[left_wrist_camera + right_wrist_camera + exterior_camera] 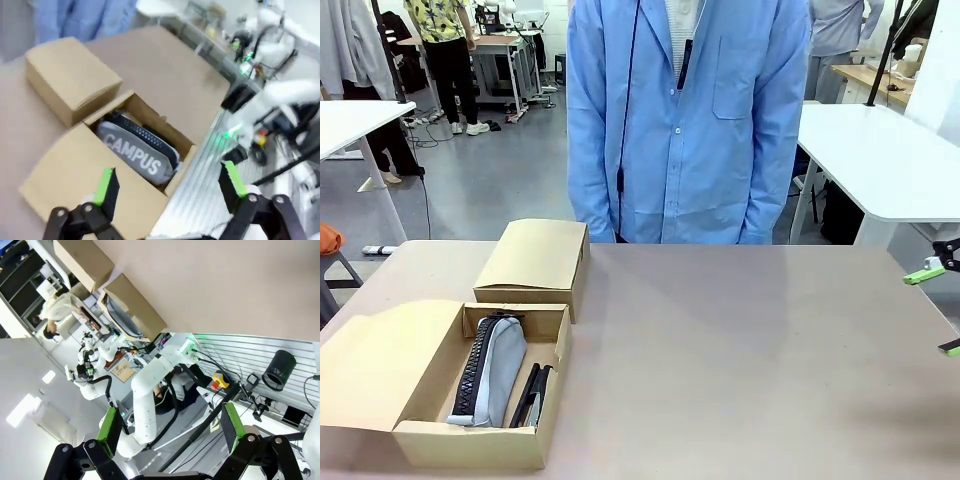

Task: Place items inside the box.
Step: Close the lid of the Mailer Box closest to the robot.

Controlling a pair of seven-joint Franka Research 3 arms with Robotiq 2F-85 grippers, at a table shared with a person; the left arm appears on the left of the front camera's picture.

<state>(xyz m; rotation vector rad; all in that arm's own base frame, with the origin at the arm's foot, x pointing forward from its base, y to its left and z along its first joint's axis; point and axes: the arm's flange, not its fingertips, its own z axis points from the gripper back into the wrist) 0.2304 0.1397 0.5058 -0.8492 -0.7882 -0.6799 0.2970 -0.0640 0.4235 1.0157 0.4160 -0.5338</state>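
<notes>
Bare tan tabletop, white tables behind, grey floor

Smaller closed cardboard box, table

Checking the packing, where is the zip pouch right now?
In the front view the zip pouch lies inside the open box at the table's near left, beside the black stapler.

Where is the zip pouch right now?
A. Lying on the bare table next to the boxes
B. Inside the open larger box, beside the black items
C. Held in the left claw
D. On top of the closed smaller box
B: in the front view the zip pouch lies inside the open larger box, with the black stapler alongside it.
</notes>
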